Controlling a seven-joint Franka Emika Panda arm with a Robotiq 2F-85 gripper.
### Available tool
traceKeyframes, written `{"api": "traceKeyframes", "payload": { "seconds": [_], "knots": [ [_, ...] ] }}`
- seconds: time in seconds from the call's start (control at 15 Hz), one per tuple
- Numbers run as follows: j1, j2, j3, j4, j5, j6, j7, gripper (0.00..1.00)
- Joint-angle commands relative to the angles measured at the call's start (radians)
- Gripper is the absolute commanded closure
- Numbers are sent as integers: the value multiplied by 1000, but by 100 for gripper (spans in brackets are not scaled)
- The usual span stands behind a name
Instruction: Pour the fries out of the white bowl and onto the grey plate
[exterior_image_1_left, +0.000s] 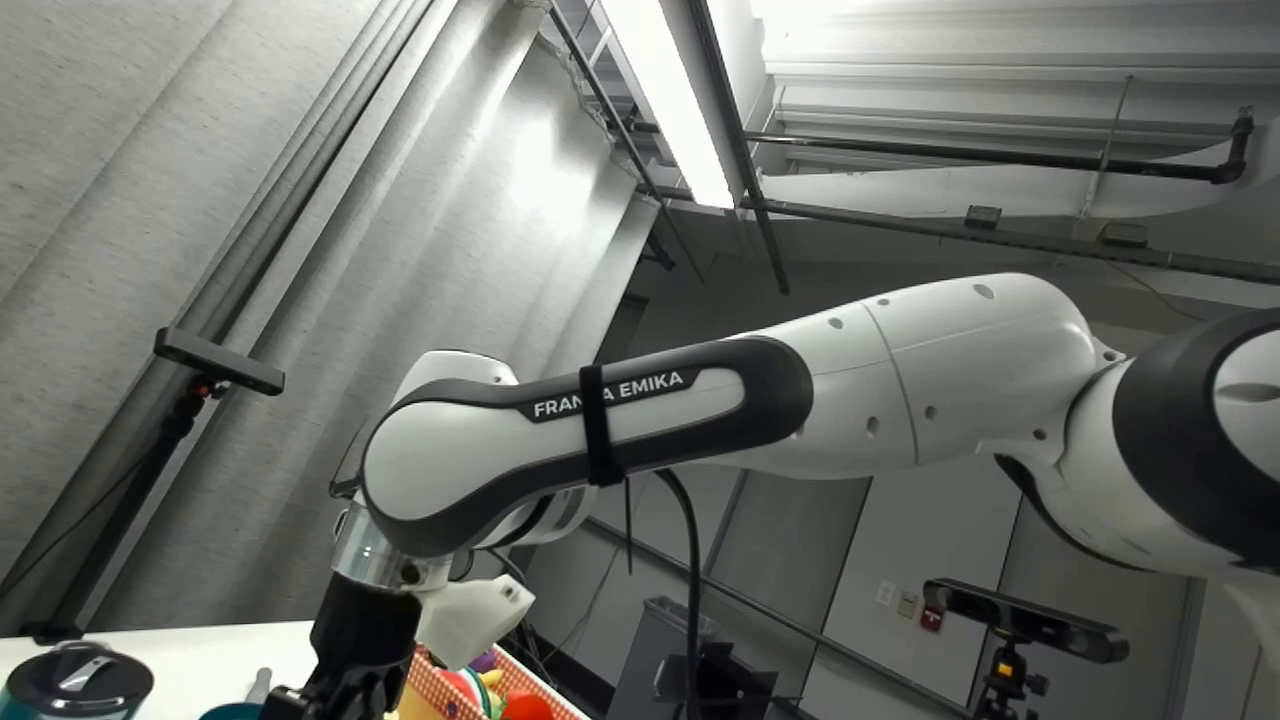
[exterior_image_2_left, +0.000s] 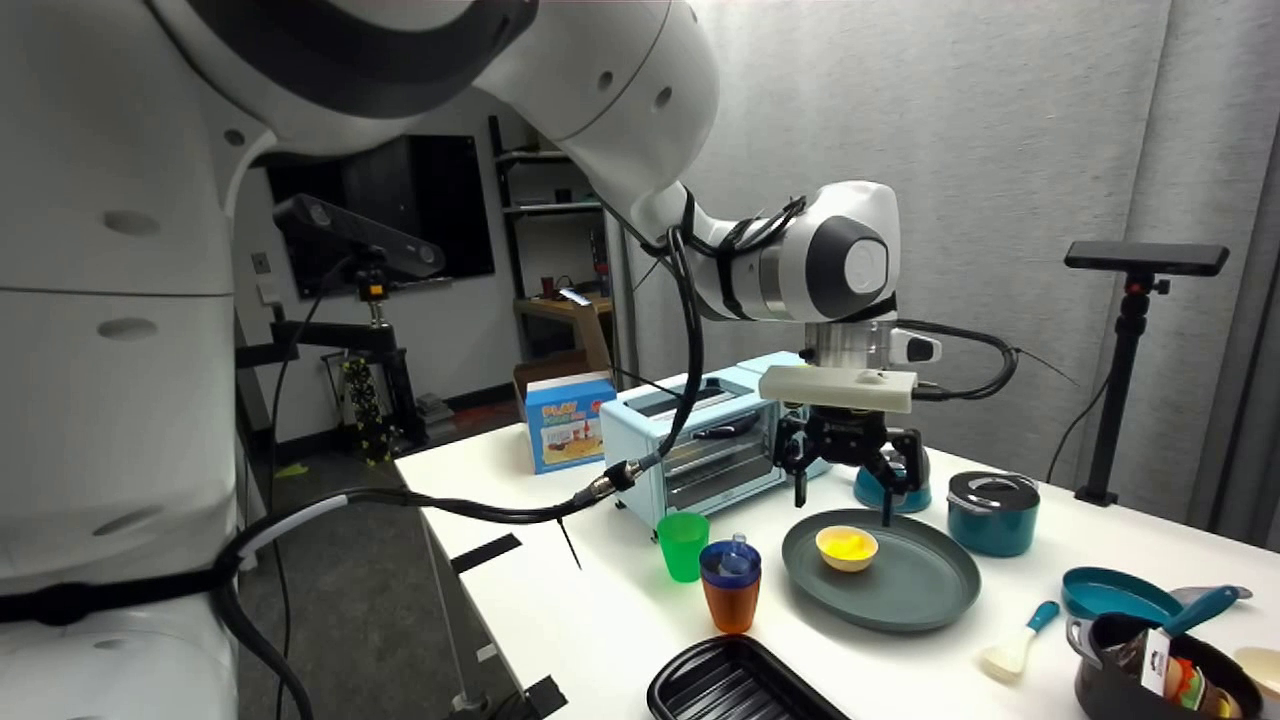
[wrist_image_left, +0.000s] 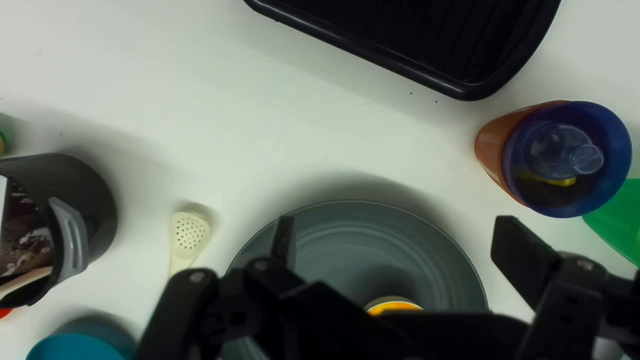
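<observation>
A small cream-white bowl (exterior_image_2_left: 848, 567) sits upright on the round grey plate (exterior_image_2_left: 925, 590), left of its middle in an exterior view. Yellow fries (exterior_image_2_left: 846, 546) fill it, though single pieces are too small to make out. Above the plate hangs my gripper (exterior_image_2_left: 843, 503), its fingers pointing down and spread wide with nothing between them. In the wrist view the gripper (wrist_image_left: 395, 237) frames part of the plate (wrist_image_left: 350, 245); only the rim of the bowl (wrist_image_left: 387, 298) shows past the dark gripper body. The fingertips fall below the frame in an exterior view, where plate and bowl are out of view.
Stacked orange and blue cups (exterior_image_2_left: 730, 605) and a green cup (exterior_image_2_left: 683, 548) stand beside the plate. Behind is a light-blue toaster oven (exterior_image_2_left: 640, 470). A teal pot (exterior_image_2_left: 992, 525), a slotted spoon (exterior_image_2_left: 1005, 657), a dark pot (exterior_image_2_left: 1110, 690) and a black tray (exterior_image_2_left: 740, 685) surround it.
</observation>
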Motion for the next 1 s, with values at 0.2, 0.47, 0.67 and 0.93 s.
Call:
{"api": "traceKeyframes", "payload": {
  "seconds": [0.2, 0.47, 0.67, 0.93],
  "knots": [
    [2, 84, -6, 59, -16, 66, 9, 0],
    [5, 146, -7, 108, -20, 93, 20, 0],
    [6, 190, -8, 153, -16, 104, 34, 0],
    [15, 256, -8, 229, -14, 104, 68, 0]
  ]
}}
